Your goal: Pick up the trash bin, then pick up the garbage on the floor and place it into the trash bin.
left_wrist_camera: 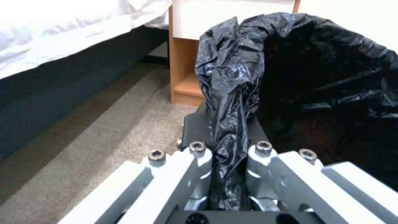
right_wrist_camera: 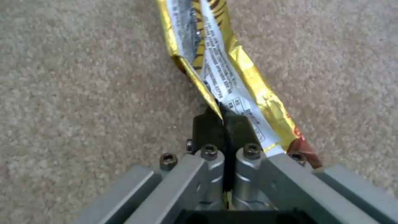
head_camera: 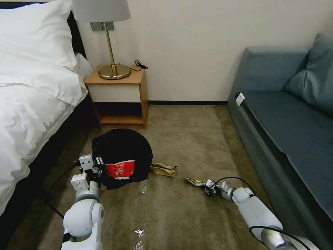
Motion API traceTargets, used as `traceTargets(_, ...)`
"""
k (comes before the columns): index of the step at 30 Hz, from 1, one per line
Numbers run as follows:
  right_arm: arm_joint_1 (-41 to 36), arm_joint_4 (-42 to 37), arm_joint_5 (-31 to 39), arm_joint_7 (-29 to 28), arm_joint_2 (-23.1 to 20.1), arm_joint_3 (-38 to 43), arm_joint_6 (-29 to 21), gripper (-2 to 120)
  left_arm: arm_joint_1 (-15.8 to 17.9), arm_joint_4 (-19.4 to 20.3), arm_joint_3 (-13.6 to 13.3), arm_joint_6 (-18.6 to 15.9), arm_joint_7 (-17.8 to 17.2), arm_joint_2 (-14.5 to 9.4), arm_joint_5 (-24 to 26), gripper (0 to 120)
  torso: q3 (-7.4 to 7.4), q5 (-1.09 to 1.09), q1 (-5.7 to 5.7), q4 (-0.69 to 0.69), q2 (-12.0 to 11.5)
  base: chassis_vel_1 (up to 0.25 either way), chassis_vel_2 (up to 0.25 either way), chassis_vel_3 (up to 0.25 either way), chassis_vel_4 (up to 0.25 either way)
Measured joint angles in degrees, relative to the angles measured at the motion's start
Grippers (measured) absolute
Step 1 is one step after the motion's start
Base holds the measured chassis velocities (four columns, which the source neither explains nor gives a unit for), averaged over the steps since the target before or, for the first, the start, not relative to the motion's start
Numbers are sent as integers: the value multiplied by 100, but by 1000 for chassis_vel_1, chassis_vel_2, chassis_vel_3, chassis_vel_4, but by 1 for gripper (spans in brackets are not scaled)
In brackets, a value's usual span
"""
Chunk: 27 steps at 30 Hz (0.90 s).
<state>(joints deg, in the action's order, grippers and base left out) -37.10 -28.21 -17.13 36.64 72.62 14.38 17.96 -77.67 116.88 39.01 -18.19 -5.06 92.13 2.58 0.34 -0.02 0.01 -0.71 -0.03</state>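
Foil scrap [head_camera: 139, 233]: a small shiny crumpled bit lies on the carpet [head_camera: 194, 139] closest to the robot, between its two arms.
Left gripper [head_camera: 99, 166]: raised well above the carpet at the near-left rim of the trash bin [head_camera: 121, 152], its fingers pinched tight on a fold of the black bag liner [left_wrist_camera: 228, 93] that runs between them.
Trash bin: sits just in front of the left arm, near the bed, tipped so its black-lined mouth faces the robot; I can't tell whether it rests on the carpet or hangs off it.
Red-and-white cup [head_camera: 120, 169]: crushed, lying at the near edge of the bin's mouth, against the black liner.
Clear bottle [head_camera: 143, 186]: only a bit of clear plastic shows on the carpet just below the bin's right edge.
Right gripper [head_camera: 206, 185]: down at carpet level to the right of the bin, fingers closed on one end of the snack wrapper [right_wrist_camera: 224, 71].
Snack wrapper: gold and white, flat and creased, stretching away from the closed fingers toward the bin, low over the carpet.
Brown paper bag [head_camera: 164, 169]: crumpled on the carpet between the bin and the wrapper, just beside the bin's right side.
Bed [head_camera: 31, 104]: white bedding along the left.
Sofa [head_camera: 291, 118]: blue-grey, along the right.
Nightstand [head_camera: 119, 97]: wooden, beyond the bin against the wall, carrying a brass lamp [head_camera: 109, 45].
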Motion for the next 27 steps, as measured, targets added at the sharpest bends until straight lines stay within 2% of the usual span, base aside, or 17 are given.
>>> traceTargets(9,-80,-633,605,-39,-103,185,33,0,31,-120,-2,9,0,0,-7,5,-1,0,0,1,0,0,0,0,0)
traceTargets(11,-164,-1028,1113,-167,-166,198,85,0,61,-203,-18,26,-3,0,-17,5,-1,0,0,0,0,0,0,0,0)
traceTargets(13,-194,-1162,1290,-230,-178,193,128,0,67,-233,-31,28,-4,1,-21,5,-2,0,0,0,0,0,0,0,0)
traceTargets(20,-283,-1925,2147,-867,-69,1,1072,0,152,-457,-129,40,-6,1,-32,5,-2,0,0,1,0,0,0,0,0)
traceTargets(21,-283,-1925,2147,-867,-69,1,1072,0,152,-457,-129,40,-6,1,-32,5,-2,0,0,1,0,0,0,0,0)
traceTargets(23,-330,-2413,2500,-1281,-12,-298,1318,0,204,-533,-181,41,-9,0,-31,5,-2,0,0,2,0,0,0,0,0)
traceTargets(27,-420,-2944,2790,-1582,12,-584,1368,0,233,-576,-206,41,-9,0,-26,5,-2,0,0,2,0,0,0,0,0)
